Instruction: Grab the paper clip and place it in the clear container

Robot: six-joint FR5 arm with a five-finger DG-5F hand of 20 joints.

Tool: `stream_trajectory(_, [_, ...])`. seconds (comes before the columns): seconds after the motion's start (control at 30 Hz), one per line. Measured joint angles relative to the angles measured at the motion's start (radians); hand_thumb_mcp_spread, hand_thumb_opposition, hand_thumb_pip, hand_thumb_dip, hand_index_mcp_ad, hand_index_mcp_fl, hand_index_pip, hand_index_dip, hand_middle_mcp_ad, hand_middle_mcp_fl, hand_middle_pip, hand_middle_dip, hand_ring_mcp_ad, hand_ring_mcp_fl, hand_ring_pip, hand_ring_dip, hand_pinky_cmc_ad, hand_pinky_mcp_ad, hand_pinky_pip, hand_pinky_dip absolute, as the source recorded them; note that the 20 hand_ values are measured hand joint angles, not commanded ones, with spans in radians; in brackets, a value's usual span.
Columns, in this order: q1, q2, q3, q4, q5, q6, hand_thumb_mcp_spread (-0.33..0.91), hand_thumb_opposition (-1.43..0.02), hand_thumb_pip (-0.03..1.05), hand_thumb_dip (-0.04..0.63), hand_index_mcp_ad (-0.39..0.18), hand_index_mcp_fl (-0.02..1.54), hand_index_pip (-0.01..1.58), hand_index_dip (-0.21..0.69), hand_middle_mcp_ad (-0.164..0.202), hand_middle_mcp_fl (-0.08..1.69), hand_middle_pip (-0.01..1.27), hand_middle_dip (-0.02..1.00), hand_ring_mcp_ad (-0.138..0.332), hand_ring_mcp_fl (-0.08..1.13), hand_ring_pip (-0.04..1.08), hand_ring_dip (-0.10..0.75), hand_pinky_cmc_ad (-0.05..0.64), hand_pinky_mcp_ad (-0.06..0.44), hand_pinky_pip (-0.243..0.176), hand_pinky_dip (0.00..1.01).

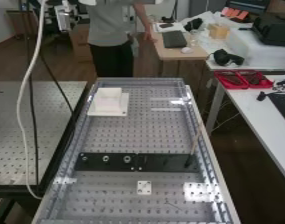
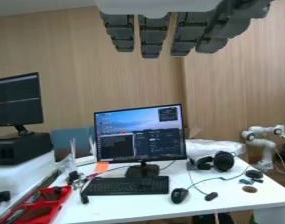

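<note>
A lit monitor (image 2: 139, 135) stands on a white tabletop (image 2: 219, 199) behind a black keyboard (image 2: 129, 185), with a mouse (image 2: 179, 195) just beside the keyboard. Black headphones (image 2: 224, 161) rest near the monitor, and red trays (image 1: 244, 80) sit along the tabletop's edge.

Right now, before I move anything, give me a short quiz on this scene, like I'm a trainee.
1. True or false: in the high view, the small white plate lies nearer the camera than the black strip.
2. In the wrist view, what stands directly behind the keyboard? A) a lamp, B) a monitor, C) a mug.
3. Fill in: the hand's fingers are ____, not curled.

Key: 1 true; 2 B; 3 straight.
</note>
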Motion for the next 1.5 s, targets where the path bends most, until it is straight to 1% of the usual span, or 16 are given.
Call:
stream_trajectory(0.13, [0.0, -0.003, -0.04, 0.04, 0.007, 0.007, 0.0, 0.0, 0.01, 0.003, -0.023, 0.01, 0.02, 0.016, -0.002, 0.01, 0.02, 0.02, 0.054, 0.0, 0.01, 0.017, 0.047, 0.051, -0.01, 0.02])
stream_trajectory(0.17, [0.0, -0.006, -0.054, 0.052, 0.012, 0.013, 0.02, -0.04, 0.08, 0.003, -0.024, 0.01, 0.02, 0.016, -0.005, 0.01, 0.02, 0.02, 0.051, 0.0, 0.01, 0.017, 0.047, 0.051, -0.01, 0.03])
stream_trajectory(0.23, [-0.001, -0.01, -0.07, 0.066, 0.017, 0.027, 0.16, -0.17, 0.27, 0.051, -0.023, 0.01, 0.02, 0.016, -0.014, 0.01, 0.04, 0.03, 0.051, 0.0, 0.02, 0.021, 0.044, 0.052, -0.012, 0.13])
stream_trajectory(0.27, [-0.002, -0.012, -0.076, 0.071, 0.02, 0.035, 0.23, -0.26, 0.33, 0.068, -0.037, 0.0, 0.02, 0.033, -0.016, 0.01, 0.05, 0.04, 0.051, 0.0, 0.03, 0.024, 0.08, 0.087, -0.012, 0.2])
stream_trajectory(0.37, [-0.002, -0.014, -0.086, 0.078, 0.029, 0.04, 0.28, -0.44, 0.32, 0.082, -0.061, 0.01, 0.05, 0.049, -0.012, 0.0, 0.08, 0.08, 0.063, 0.0, 0.05, 0.044, 0.148, 0.145, -0.028, 0.31])
stream_trajectory(0.4, [-0.001, -0.014, -0.087, 0.078, 0.031, 0.034, 0.28, -0.49, 0.32, 0.08, -0.07, 0.01, 0.05, 0.045, -0.012, 0.01, 0.09, 0.1, 0.063, 0.0, 0.08, 0.056, 0.182, 0.185, -0.033, 0.35])
stream_trajectory(0.5, [0.002, -0.01, -0.085, 0.076, 0.034, 0.021, 0.29, -0.58, 0.33, 0.084, -0.072, 0.02, 0.07, 0.061, -0.012, 0.01, 0.1, 0.11, 0.093, 0.0, 0.09, 0.072, 0.264, 0.227, -0.051, 0.42])
stream_trajectory(0.53, [0.003, -0.009, -0.085, 0.076, 0.035, 0.019, 0.29, -0.6, 0.33, 0.084, -0.072, 0.02, 0.08, 0.063, -0.014, 0.01, 0.11, 0.11, 0.089, 0.0, 0.09, 0.073, 0.265, 0.25, -0.056, 0.43])
stream_trajectory(0.57, [0.004, -0.008, -0.084, 0.076, 0.036, 0.016, 0.29, -0.62, 0.33, 0.082, -0.072, 0.02, 0.08, 0.066, -0.014, 0.01, 0.11, 0.12, 0.108, 0.0, 0.09, 0.073, 0.278, 0.265, -0.059, 0.44])
stream_trajectory(0.7, [0.003, -0.013, -0.094, 0.083, 0.04, 0.026, 0.29, -0.67, 0.37, 0.082, -0.072, 0.02, 0.08, 0.075, -0.012, 0.01, 0.12, 0.14, 0.119, 0.0, 0.1, 0.087, 0.312, 0.278, -0.063, 0.49])
stream_trajectory(0.87, [0.0, -0.022, -0.123, 0.117, 0.051, 0.033, 0.29, -0.69, 0.37, 0.082, -0.072, 0.04, 0.09, 0.079, -0.01, 0.01, 0.13, 0.14, 0.136, 0.0, 0.1, 0.087, 0.349, 0.293, -0.075, 0.5])
stream_trajectory(1.17, [-0.016, -0.06, -0.192, 0.212, 0.08, 0.077, 0.3, -0.72, 0.43, 0.103, -0.072, 0.04, 0.09, 0.079, -0.01, 0.01, 0.14, 0.16, 0.145, 0.0, 0.11, 0.096, 0.36, 0.305, -0.075, 0.52])
stream_trajectory(1.2, [-0.019, -0.067, -0.202, 0.23, 0.081, 0.092, 0.29, -0.73, 0.47, 0.112, -0.07, 0.04, 0.1, 0.079, -0.01, 0.04, 0.14, 0.16, 0.147, 0.0, 0.11, 0.096, 0.36, 0.305, -0.075, 0.52])
stream_trajectory(1.3, [-0.031, -0.094, -0.234, 0.289, 0.088, 0.132, 0.31, -0.73, 0.48, 0.126, -0.07, 0.04, 0.1, 0.079, -0.01, 0.09, 0.14, 0.16, 0.147, 0.0, 0.11, 0.096, 0.36, 0.305, -0.075, 0.52])
stream_trajectory(1.4, [-0.047, -0.128, -0.254, 0.328, 0.096, 0.15, 0.32, -0.74, 0.51, 0.161, -0.07, 0.04, 0.1, 0.063, -0.01, 0.14, 0.13, 0.18, 0.148, 0.0, 0.11, 0.093, 0.358, 0.305, -0.075, 0.52])
stream_trajectory(1.5, [-0.06, -0.154, -0.258, 0.331, 0.103, 0.152, 0.34, -0.76, 0.56, 0.171, -0.07, 0.04, 0.1, 0.054, -0.01, 0.18, 0.14, 0.19, 0.15, 0.0, 0.11, 0.096, 0.358, 0.305, -0.075, 0.52])
